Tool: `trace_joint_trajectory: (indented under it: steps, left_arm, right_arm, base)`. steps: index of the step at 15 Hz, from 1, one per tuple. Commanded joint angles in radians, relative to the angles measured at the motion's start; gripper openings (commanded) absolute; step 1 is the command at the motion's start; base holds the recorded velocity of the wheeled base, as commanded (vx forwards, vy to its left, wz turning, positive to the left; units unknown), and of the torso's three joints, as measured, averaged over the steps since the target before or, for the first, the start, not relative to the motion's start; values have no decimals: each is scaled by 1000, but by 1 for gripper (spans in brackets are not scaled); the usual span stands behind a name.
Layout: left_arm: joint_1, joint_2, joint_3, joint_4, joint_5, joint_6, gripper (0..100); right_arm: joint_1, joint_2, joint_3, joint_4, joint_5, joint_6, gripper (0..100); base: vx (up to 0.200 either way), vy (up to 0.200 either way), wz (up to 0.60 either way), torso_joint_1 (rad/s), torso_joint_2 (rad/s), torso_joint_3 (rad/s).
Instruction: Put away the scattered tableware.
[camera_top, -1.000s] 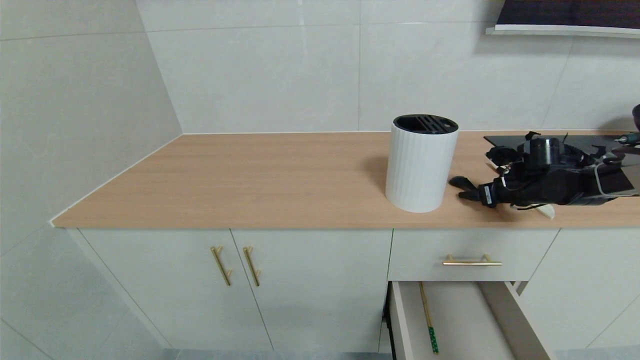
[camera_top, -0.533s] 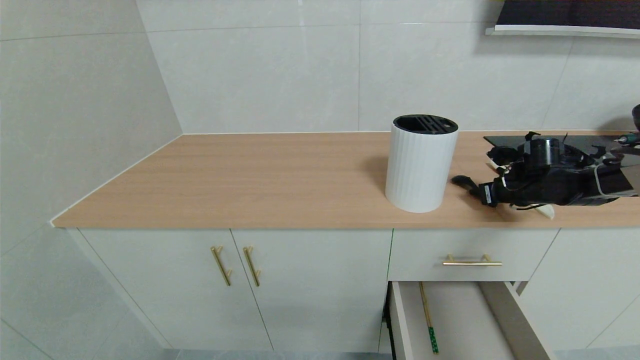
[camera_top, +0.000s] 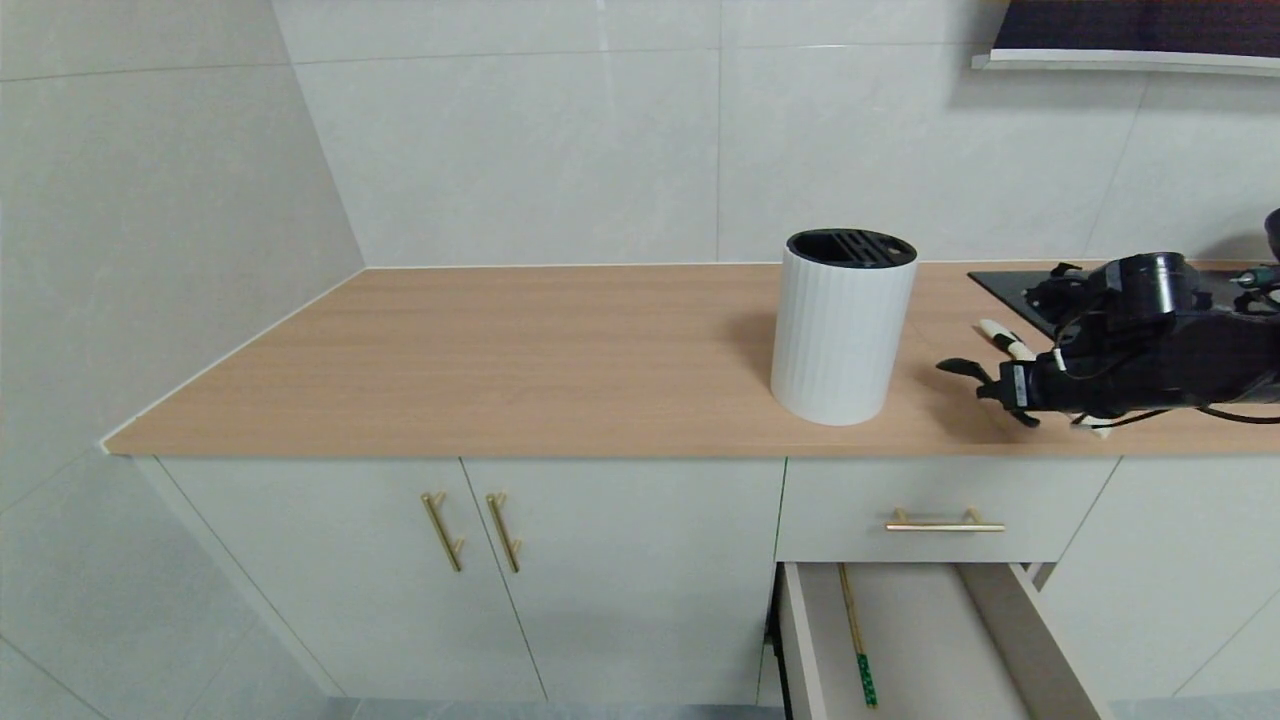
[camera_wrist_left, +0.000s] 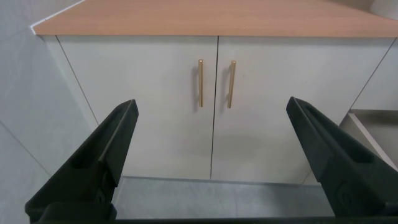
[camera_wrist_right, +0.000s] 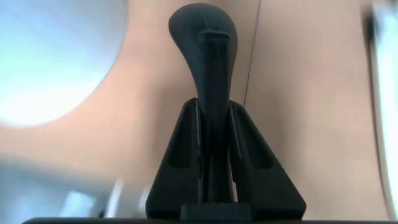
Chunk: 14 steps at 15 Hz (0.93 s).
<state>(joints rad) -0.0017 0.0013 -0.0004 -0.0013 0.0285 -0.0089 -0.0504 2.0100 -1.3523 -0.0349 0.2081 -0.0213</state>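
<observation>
Now the right fingers (camera_wrist_right: 180, 162) pinch a dark handle (camera_top: 962, 369) over the surface (camera_top: 500, 350), at 3 o'clock of the holder (camera_top: 843, 330). A white utensil (camera_top: 1003, 338) lies at the handle's 2 o'clock. Chopsticks (camera_top: 855, 630) lie in the open drawer (camera_top: 1000, 620) at the holder's 6 o'clock. The left fingers (camera_wrist_left: 112, 143) are spread wide, facing cabinet doors (camera_wrist_left: 155, 112).

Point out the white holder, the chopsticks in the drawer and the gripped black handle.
white holder (camera_top: 842, 340), head view, ribbed side wall.
chopsticks (camera_top: 855, 630), head view, middle of shaft.
black handle (camera_wrist_right: 205, 37), right wrist view, rounded end.
</observation>
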Motion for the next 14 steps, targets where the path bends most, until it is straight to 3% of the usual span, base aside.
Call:
trace_joint_trajectory:
  steps: [1,3,5,8,14]
  left_arm:
    - [0,0,0,0,1,0,100]
    - [0,0,0,1,1,0,100]
    - [0,0,0,0,1,0,100]
    - [0,0,0,0,1,0,100]
    - [0,0,0,0,1,0,100]
  right_arm:
    - [21,-255,160,148,-56,66,0]
    - [70,-359,222,291,-165,101,0]
    - [115,-424,260,365,-197,187,0]
    - [149,-456,349,388,-205,188,0]
    - [207,-358,381,388,-276,188,0]
  base:
    - [0,0,0,0,0,0]
    - [0,0,0,0,0,0]
    - [0,0,0,0,0,0]
    - [0,0,0,0,0,0]
    - [0,0,0,-35,84,55]
